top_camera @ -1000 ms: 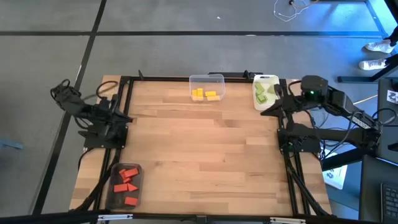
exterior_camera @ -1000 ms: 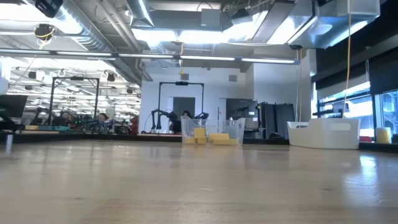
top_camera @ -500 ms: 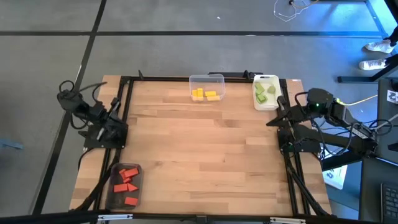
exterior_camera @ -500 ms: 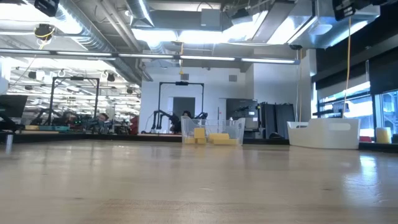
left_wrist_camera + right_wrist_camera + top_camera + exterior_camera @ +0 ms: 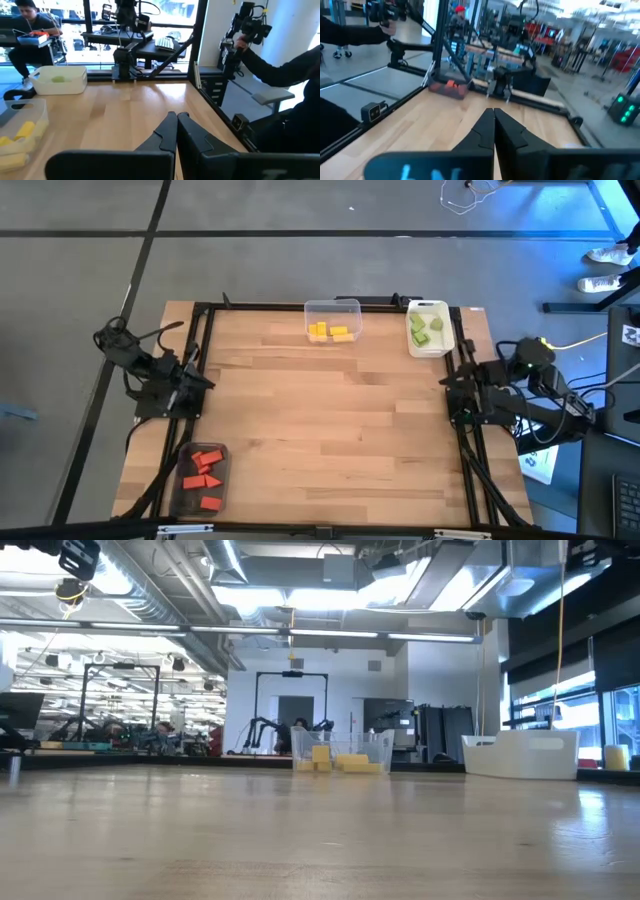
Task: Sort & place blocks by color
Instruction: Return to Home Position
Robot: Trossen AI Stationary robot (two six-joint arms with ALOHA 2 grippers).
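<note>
Every block sits sorted in a container. The yellow blocks (image 5: 330, 332) lie in a clear tub at the far edge, also seen in the low view (image 5: 338, 761) and the left wrist view (image 5: 15, 145). The green blocks (image 5: 427, 328) lie in a white tray at the far right corner (image 5: 57, 79). The red blocks (image 5: 204, 473) lie in a dark grey tub at the near left corner (image 5: 450, 85). My left gripper (image 5: 203, 380) (image 5: 176, 119) is shut and empty at the table's left edge. My right gripper (image 5: 447, 383) (image 5: 493, 112) is shut and empty at the right edge.
A black frame (image 5: 260, 307) runs round the wooden table top (image 5: 330, 420). Both arm bases stand on the side rails. A person (image 5: 27, 37) sits beyond the table, and a sleeve with a hand on a controller (image 5: 270, 65) shows to one side.
My right gripper has drawn back from beside the green blocks' tray toward the near side, along the table's right edge, the arm folding in over its base. My left arm has shifted a little at the left edge. No block has moved.
</note>
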